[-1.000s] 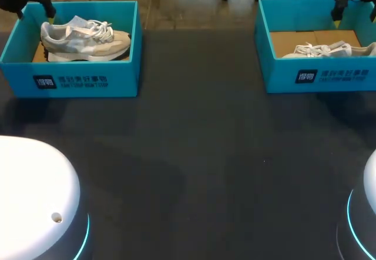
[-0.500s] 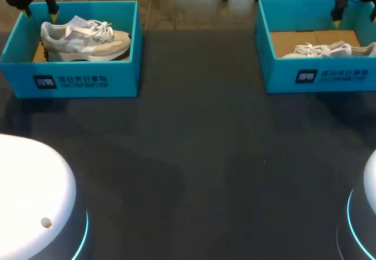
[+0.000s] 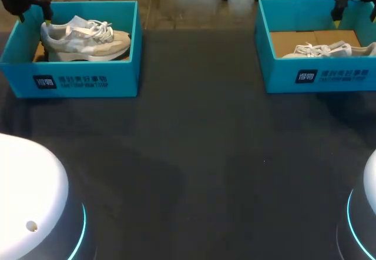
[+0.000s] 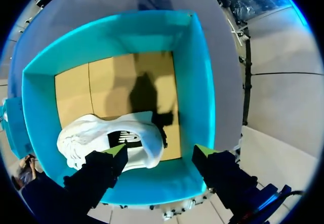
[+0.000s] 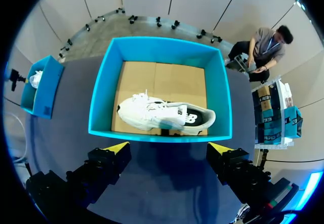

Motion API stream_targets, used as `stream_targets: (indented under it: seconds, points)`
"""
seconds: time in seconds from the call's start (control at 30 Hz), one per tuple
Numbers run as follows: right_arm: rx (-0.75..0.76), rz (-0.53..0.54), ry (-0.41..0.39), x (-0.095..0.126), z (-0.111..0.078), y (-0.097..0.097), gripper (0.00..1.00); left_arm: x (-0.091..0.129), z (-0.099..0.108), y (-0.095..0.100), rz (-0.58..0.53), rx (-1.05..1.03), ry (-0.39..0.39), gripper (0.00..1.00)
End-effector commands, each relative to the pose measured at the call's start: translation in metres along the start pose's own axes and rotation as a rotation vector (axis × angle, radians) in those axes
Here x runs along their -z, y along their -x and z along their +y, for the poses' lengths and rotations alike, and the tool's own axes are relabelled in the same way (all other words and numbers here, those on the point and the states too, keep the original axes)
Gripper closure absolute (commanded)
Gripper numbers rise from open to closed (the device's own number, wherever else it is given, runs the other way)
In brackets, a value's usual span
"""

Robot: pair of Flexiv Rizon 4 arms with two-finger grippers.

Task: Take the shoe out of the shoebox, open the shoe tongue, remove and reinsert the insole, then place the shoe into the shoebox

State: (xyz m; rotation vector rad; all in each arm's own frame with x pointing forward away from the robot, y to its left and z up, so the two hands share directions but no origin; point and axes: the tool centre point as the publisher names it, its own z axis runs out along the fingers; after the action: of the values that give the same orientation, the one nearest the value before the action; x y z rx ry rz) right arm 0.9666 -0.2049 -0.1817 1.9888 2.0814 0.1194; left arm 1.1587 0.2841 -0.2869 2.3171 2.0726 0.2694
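The dark table (image 3: 200, 154) spread wide, and there at its far left corner sat the left shoebox (image 3: 88, 82), teal and lidless. Well to the right of that left shoebox, along the same far edge, stood the right shoebox (image 3: 329, 77), a matching teal.

Inside the left shoebox a pale sneaker (image 3: 82, 36) lay on its sole on the brown cardboard floor, heel toward the box's left wall, toe toward its right wall. A second white sneaker (image 3: 329, 49) lay far to the right of the left shoebox, down in the twin box.

And the left gripper (image 4: 162, 152) hung over the heel end of the left shoebox, fingers spread wide and holding nothing, one yellow tip over the sneaker, the other over the box's wall. The right gripper (image 5: 168, 148) hung well away from the left shoebox, above the other box, fingers likewise parted with nothing between them.
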Motion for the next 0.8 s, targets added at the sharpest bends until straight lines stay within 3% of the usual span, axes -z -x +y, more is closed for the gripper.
stream_targets:
  seconds: [0.03,0.3,0.43,0.8]
  points:
    - [0.000,0.000,0.002,0.000,-0.001,0.000,0.00,-0.015,0.013,-0.001,0.010,0.015,-0.011,0.19]
    - [0.000,0.000,0.002,0.000,-0.001,0.000,0.00,-0.035,0.021,-0.002,0.002,0.036,-0.038,0.13]
    - [0.000,0.000,0.002,0.000,-0.001,0.000,0.00,-0.045,0.021,0.002,-0.013,0.042,-0.056,0.21]
    - [0.000,0.000,0.002,0.000,-0.001,0.000,0.00,-0.069,0.018,0.005,-0.011,0.054,-0.099,0.22]
